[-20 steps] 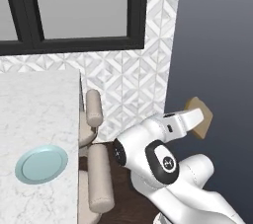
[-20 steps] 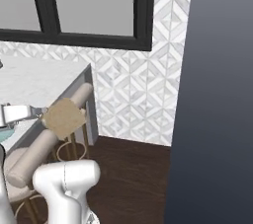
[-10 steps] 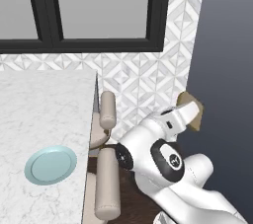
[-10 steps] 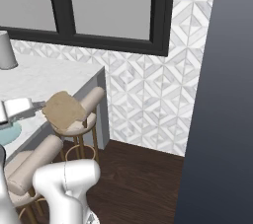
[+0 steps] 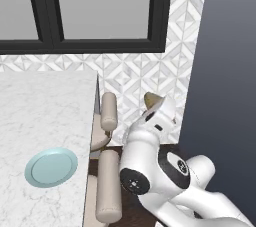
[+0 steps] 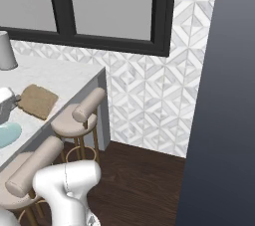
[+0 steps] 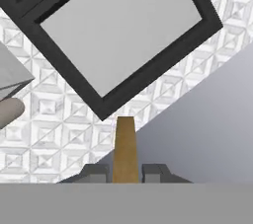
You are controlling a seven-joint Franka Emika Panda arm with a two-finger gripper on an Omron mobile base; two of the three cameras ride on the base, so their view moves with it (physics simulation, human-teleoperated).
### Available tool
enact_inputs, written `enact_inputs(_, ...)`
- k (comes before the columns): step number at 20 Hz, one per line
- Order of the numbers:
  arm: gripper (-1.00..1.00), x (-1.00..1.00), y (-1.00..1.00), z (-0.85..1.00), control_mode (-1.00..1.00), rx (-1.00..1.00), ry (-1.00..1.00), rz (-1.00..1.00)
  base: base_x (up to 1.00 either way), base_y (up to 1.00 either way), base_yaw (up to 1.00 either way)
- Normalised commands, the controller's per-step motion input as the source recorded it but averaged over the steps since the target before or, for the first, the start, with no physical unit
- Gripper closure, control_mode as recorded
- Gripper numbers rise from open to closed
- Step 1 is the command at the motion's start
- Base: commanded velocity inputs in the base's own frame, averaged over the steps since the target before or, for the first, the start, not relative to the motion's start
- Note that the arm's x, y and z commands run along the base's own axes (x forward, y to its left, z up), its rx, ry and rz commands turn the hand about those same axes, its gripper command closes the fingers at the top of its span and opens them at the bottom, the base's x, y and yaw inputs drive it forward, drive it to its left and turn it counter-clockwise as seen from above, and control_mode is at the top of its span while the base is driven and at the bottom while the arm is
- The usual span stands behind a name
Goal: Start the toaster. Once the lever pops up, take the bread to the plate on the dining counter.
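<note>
Your pincer (image 7: 126,173) holds the bread (image 7: 125,149), which stands edge-on between the two dark tips at the bottom centre of the hand view. From the left base camera the arm hides most of the slice; just a brown corner pokes up at mid-frame. Look lower left there for the plate (image 5: 51,167) on the dining counter (image 5: 45,116). The right base view cuts the plate off at its left edge.

- You'll find no readable text, label, brand, number or sign anywhere in these views.
</note>
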Motion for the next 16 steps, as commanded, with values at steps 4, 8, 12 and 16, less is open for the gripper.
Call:
enact_inputs(4,1.0,0.0,0.79,-0.11,-1.0,-0.09,0.29,0.41,0.0,0.0,0.0)
enact_inputs(8,1.0,0.03,0.76,-0.32,-1.0,0.0,0.21,0.34,0.0,0.0,0.0)
enact_inputs(12,1.0,0.04,0.65,-0.65,-1.0,-0.03,0.11,0.24,0.0,0.0,0.0)
enact_inputs(16,1.0,0.39,0.55,-0.49,-1.0,-0.03,0.05,0.17,0.0,0.0,0.0)
